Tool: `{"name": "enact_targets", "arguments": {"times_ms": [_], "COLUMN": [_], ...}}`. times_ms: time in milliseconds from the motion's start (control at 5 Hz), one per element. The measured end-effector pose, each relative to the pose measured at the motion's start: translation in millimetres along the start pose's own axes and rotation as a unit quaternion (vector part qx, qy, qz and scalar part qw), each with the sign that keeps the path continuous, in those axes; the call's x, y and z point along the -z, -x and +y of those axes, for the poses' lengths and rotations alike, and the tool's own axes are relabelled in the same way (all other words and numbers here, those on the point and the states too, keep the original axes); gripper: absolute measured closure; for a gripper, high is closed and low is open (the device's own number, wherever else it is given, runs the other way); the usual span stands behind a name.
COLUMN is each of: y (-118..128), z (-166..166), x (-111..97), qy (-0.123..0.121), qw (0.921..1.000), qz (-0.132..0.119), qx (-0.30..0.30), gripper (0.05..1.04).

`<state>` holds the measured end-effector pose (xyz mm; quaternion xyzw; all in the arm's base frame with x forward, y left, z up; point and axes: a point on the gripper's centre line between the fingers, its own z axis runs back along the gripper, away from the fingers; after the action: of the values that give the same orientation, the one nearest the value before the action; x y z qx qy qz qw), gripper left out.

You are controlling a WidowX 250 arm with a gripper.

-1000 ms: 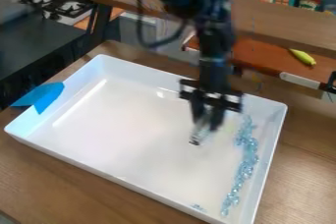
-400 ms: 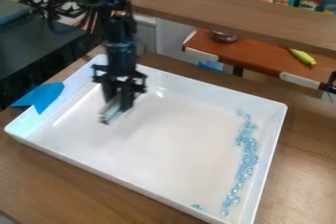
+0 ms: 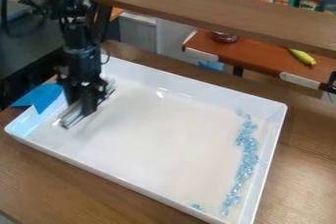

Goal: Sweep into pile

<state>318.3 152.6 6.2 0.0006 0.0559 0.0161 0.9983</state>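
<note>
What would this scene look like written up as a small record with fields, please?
container: white tray on a wooden table
gripper: black, over the tray's left end
held: a pale, bar-like tool
pieces: clear blue bits in a long, uneven band near the tray's right wall
strays: a few bits by the near wall, apart from the band
tray marking: blue patch at the left wall
behind: yellow object on a reddish-brown surface
</note>
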Motion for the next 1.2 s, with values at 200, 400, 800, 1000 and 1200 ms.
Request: {"name": "enact_targets", "arguments": {"times_ms": [200, 400, 800, 1000, 1200], "y": [2, 0, -6, -4, -3], "z": [7, 8, 15, 18, 22], "x": [5, 5, -1, 6, 5], "qy": [-0.006, -0.009, -0.023, -0.024, -0.017], "qw": [0.9999, 0.9995, 0.9989, 0.999, 0.999], "qz": [-0.009, -0.016, -0.027, -0.021, -0.026], "qx": [-0.006, -0.024, -0.031, -0.032, -0.032], "gripper": [0.693, 0.693, 0.303, 0.085, 0.079]}}
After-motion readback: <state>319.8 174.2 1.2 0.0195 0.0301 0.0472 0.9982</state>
